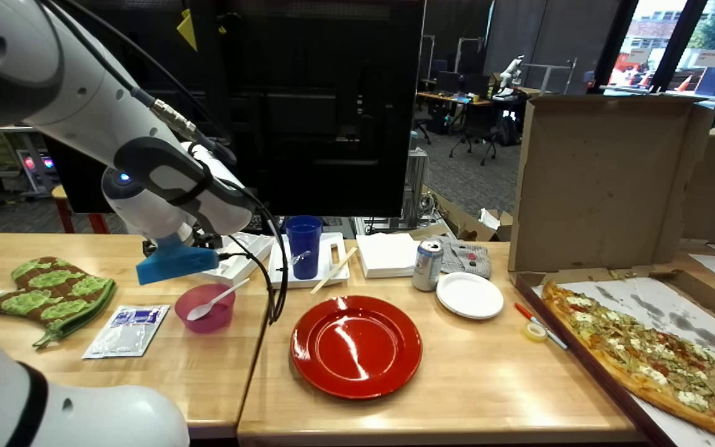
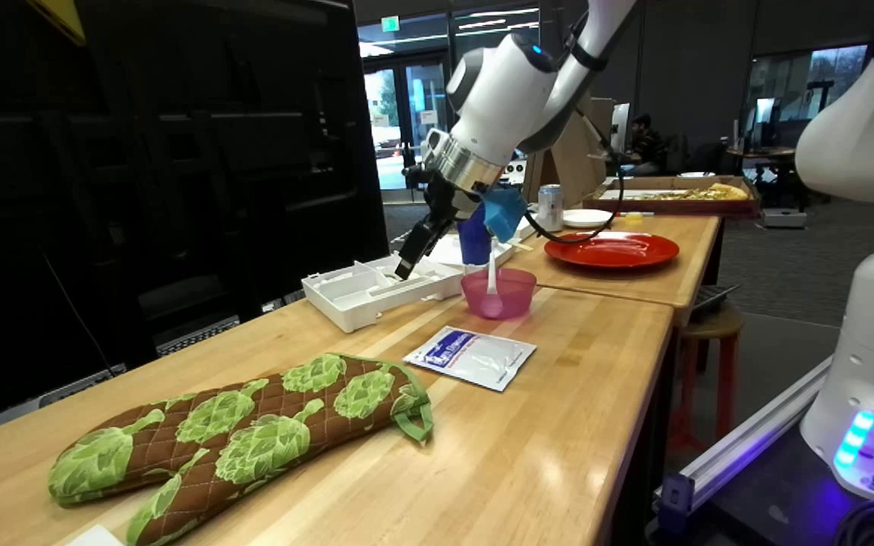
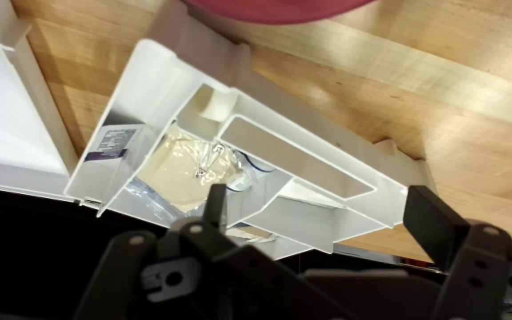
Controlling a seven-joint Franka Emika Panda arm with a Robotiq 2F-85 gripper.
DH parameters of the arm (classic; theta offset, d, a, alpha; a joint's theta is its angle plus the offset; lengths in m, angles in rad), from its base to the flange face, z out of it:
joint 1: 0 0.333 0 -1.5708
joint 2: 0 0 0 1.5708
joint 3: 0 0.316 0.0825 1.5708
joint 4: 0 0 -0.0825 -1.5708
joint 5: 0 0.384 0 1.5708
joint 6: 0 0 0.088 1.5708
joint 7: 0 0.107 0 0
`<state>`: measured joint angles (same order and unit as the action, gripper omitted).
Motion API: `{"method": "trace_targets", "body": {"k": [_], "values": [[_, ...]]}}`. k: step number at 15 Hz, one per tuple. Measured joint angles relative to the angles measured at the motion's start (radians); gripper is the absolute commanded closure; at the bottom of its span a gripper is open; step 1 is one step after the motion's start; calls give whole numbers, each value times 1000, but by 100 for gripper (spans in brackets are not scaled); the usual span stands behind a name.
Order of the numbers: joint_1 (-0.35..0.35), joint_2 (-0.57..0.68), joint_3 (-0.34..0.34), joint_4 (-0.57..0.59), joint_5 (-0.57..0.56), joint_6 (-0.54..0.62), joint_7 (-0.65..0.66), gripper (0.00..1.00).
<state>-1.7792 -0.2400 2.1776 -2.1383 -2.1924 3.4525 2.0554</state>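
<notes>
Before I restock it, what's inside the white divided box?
Among other things, a cream roll, seemingly metal pins and a beige wrapped item; anything beneath the latter is covered.

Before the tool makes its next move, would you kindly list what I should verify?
1. Tool open: ok, jaws wide apart.
2. Tool unloaded: ok, nothing gripped.
3. White compartment tray open side up: ok.
4. Fingertips clear of the tray: cannot tell, they overlap it in the wrist view.
5. Translucent pink bowl apart from the tool: ok.
6. Bowl empty: not ok, white spoon inside.
</notes>
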Motion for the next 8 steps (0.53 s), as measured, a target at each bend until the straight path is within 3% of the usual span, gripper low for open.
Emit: {"method": "trace_targets", "body": {"k": [8], "values": [[-24, 8, 47, -4, 25, 0, -6, 0]]}}
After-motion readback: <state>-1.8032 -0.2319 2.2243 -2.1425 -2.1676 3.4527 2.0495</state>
